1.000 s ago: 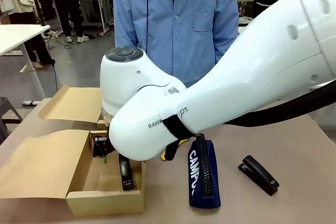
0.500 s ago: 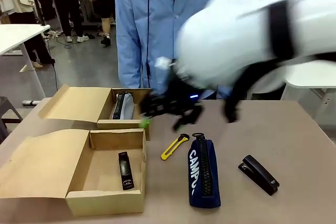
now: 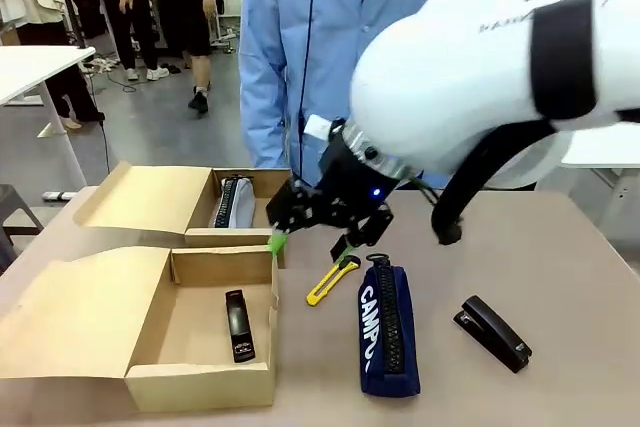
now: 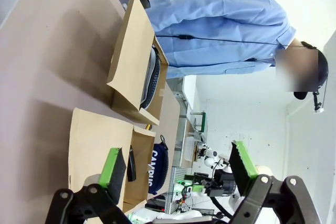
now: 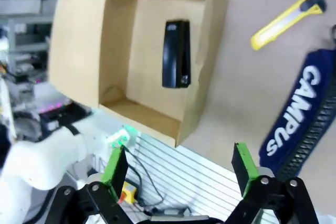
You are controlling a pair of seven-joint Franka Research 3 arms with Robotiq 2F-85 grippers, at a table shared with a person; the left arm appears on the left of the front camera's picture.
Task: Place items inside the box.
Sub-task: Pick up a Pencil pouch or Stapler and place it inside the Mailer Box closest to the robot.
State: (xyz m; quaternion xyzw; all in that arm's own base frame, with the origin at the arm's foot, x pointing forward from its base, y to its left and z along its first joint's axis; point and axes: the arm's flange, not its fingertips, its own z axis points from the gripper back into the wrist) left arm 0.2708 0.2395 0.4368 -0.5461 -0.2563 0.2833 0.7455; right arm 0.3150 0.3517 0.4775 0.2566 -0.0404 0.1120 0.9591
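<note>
shallow brown cardboard boxes with open flap lids: 2, near box (image 3: 200, 385) and far box (image 3: 232, 237) | black staplers: 2, boxed stapler (image 3: 238, 325) and loose stapler (image 3: 491, 332) | yellow-and-black utility knife (image 3: 332, 280): 1 | long navy zip pencil case lettered "CAMPUS" (image 3: 388, 332): 1 | grey zip pouch (image 3: 235, 203): 1

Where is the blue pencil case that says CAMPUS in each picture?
Front view: the CAMPUS pencil case lies low down, a little right of the middle.
Left wrist view: the pencil case is low in the middle, turned on end.
Right wrist view: the pencil case slants along the right edge.
Shared landmark: the black stapler lying in the open cardboard box next to it.
</note>
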